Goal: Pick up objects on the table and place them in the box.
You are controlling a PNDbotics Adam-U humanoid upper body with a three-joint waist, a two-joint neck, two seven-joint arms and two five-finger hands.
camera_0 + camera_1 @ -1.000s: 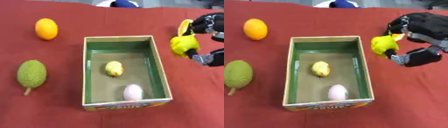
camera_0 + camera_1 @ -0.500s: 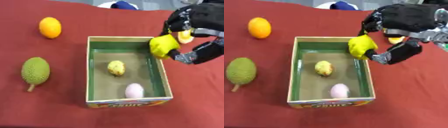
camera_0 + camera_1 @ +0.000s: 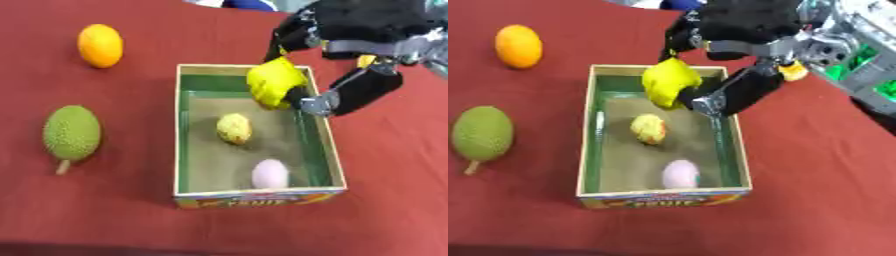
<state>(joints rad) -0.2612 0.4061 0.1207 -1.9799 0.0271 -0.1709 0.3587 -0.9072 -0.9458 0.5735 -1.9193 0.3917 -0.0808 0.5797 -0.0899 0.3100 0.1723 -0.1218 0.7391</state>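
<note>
We see the right robot hand [image 3: 350, 75] curled around a yellow fruit [image 3: 275, 82] above the box's [image 3: 185, 150] far end; an orange [image 3: 100, 45] and green fruit [image 3: 71, 132] lie on the red surface [image 3: 105, 200].

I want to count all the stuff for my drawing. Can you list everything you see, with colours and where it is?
Box: one, green inside with a printed front, middle of the table.
Bumpy yellow fruit: one, inside the box, middle.
Pale pink egg-shaped thing: one, inside the box, near end.
Bright yellow fruit: one, held over the box's far end.
Orange: one, on the cloth, far left.
Green spiky fruit with a stem: one, on the cloth, left of the box.
Tablecloth: one, dark red.
Right hand: black, curled round the bright yellow fruit.
</note>
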